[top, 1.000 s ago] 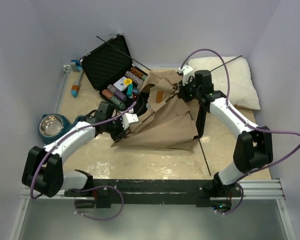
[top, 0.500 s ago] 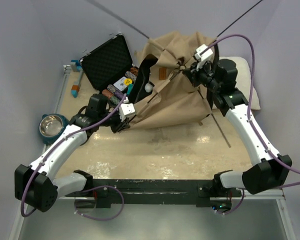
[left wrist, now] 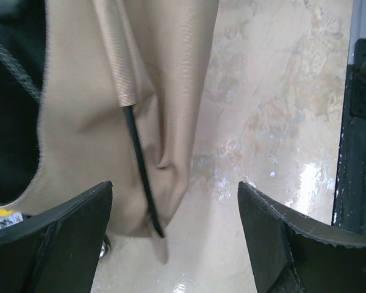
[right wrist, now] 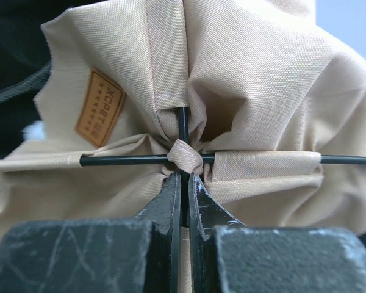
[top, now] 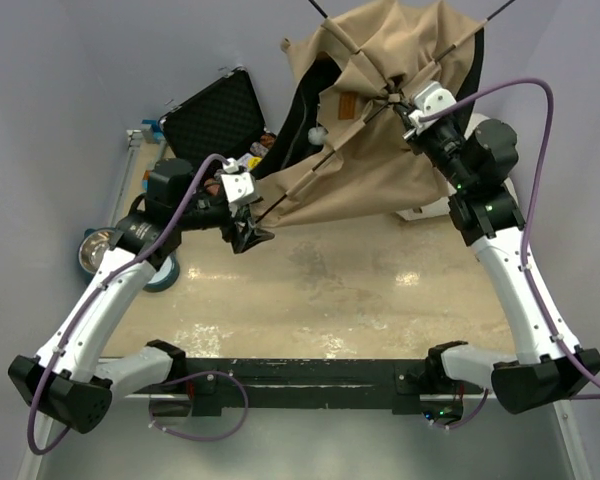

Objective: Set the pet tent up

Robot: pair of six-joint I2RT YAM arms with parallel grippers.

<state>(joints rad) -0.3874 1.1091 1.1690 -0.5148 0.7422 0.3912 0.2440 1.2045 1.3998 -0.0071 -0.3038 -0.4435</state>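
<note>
The pet tent (top: 380, 150), tan canvas with a black panel on its left side, hangs lifted off the table at the back. My right gripper (top: 405, 108) holds it at the top, where the thin dark poles cross. In the right wrist view that gripper (right wrist: 184, 180) is shut on one pole just below the fabric loop, with the brown label (right wrist: 99, 112) up to the left. My left gripper (top: 252, 235) stands open at the tent's lower left corner. In the left wrist view a pole tip (left wrist: 147, 207) and a fold of canvas (left wrist: 91, 122) hang between the wide-apart fingers (left wrist: 61, 226), touching neither.
A black hard case (top: 215, 125) lies open at the back left, behind the tent. A metal bowl (top: 98, 248) sits at the left edge under my left arm. A corner of the white pillow (top: 423, 212) shows below the tent. The black rail (top: 310, 375) runs along the near edge.
My right arm has lifted the tent high off the table and the canvas has spread out. My left gripper opened, let go of the tent's corner and rose with it.
</note>
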